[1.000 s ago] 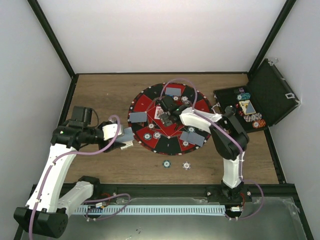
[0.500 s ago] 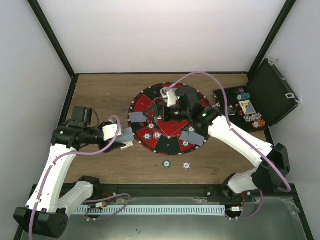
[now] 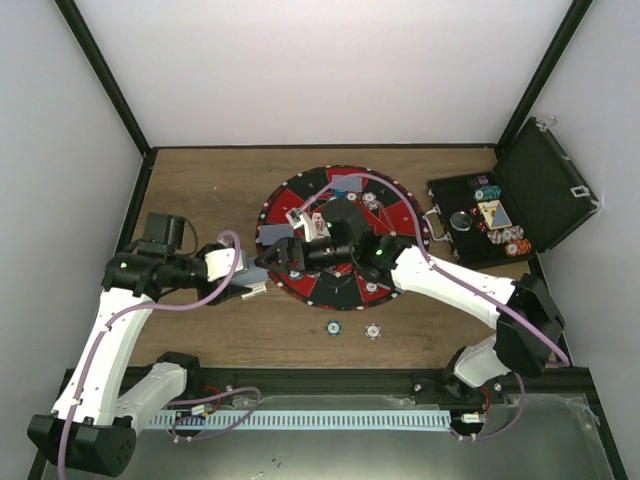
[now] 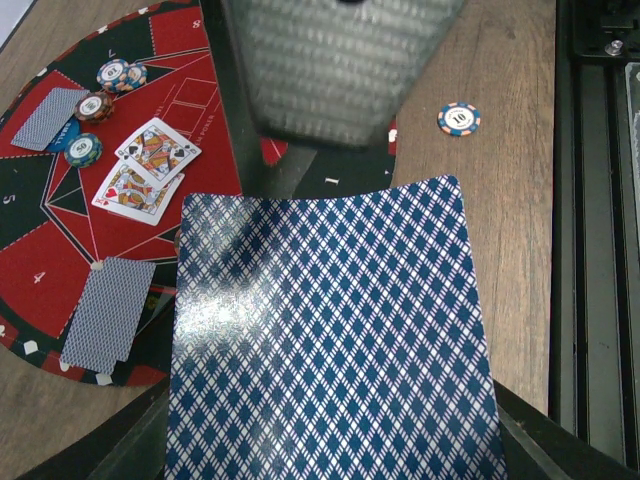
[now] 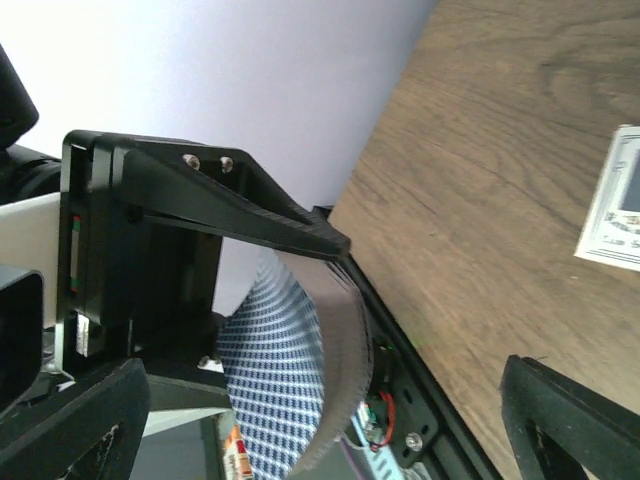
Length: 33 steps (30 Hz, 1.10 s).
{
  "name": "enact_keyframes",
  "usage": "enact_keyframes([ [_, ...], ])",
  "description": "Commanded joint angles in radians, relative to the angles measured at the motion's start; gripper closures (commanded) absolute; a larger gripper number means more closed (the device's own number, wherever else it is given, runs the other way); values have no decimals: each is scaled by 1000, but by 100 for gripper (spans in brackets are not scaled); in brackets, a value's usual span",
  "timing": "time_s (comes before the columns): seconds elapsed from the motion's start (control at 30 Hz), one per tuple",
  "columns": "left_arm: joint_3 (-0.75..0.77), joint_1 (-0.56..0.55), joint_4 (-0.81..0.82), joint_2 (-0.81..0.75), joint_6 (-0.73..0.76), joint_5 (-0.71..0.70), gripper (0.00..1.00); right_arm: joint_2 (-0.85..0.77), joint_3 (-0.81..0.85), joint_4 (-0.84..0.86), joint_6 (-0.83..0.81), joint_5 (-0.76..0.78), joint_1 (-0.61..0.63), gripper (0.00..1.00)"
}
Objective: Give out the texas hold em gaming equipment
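The right claw has swung left over the mat, jaws wide, to the cards pinched in the left claw beside the mat. Dealing, I think: next it must nip one card.

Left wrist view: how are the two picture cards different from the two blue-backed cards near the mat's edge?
The two face-up white playing cards show colourful court figures; the two face-down blue-checked playing cards show only backs. The face-up pair lies nearer the middle of the round red-and-black mat, beside small striped round chips; the face-down pair lies by its rim. Both pairs overlap, flat on the mat.
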Motion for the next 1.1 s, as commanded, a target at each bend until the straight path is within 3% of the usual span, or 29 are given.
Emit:
enact_keyframes([
  [0.0, 1, 1, 13, -9, 13, 35, 88, 55, 10, 127, 79, -48, 27, 3],
  [0.5, 5, 0, 10, -7, 15, 34, 88, 236, 121, 190, 133, -83, 64, 11],
  [0.77, 12, 0, 9, -8, 14, 34, 88, 199, 24, 178, 125, -71, 15, 16],
  [1.07, 14, 0, 11, -6, 14, 42, 88, 136, -61, 168, 113, -71, -25, 29],
])
